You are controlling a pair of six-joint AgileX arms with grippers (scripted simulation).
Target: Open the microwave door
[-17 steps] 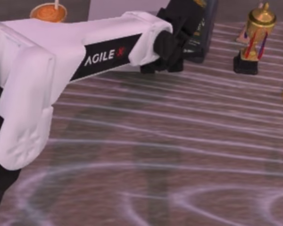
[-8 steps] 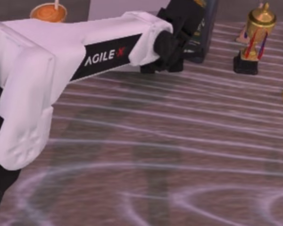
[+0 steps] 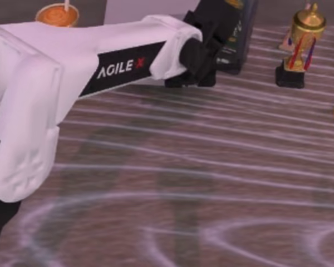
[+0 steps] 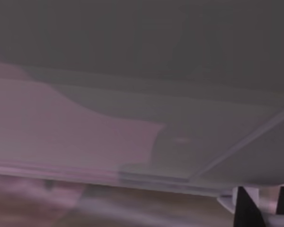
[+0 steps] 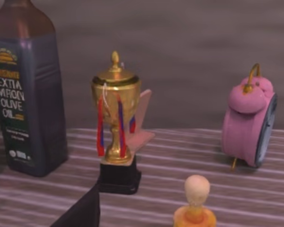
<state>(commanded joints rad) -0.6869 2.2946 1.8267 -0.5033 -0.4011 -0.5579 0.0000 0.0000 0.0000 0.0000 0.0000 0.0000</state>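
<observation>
— Where is the left gripper (image 3: 209, 33)?
— At the far edge of the table (image 3: 211, 183), at the end of the white left arm (image 3: 72, 78), which reaches across from the top view's left. The gripper sits right at the front of the microwave (image 3: 139, 8), just beside a dark olive-oil bottle (image 3: 242, 33).
— And the microwave door (image 4: 132, 118)?
— It fills the left wrist view, a pale grey panel with a greyish window, very close to the camera. Whether it is ajar cannot be told.
— Is that gripper spread or pinching something?
— That cannot be told from these views.
— The right one?
— Only a dark sliver of the right gripper (image 5: 80, 210) shows in its own wrist view, so its state cannot be told either. It faces the bottle, a gold trophy (image 3: 304, 44) and a pink alarm clock (image 5: 248, 123).
— Anything else?
— An orange cup (image 3: 57, 14) stands to the left of the microwave.
</observation>
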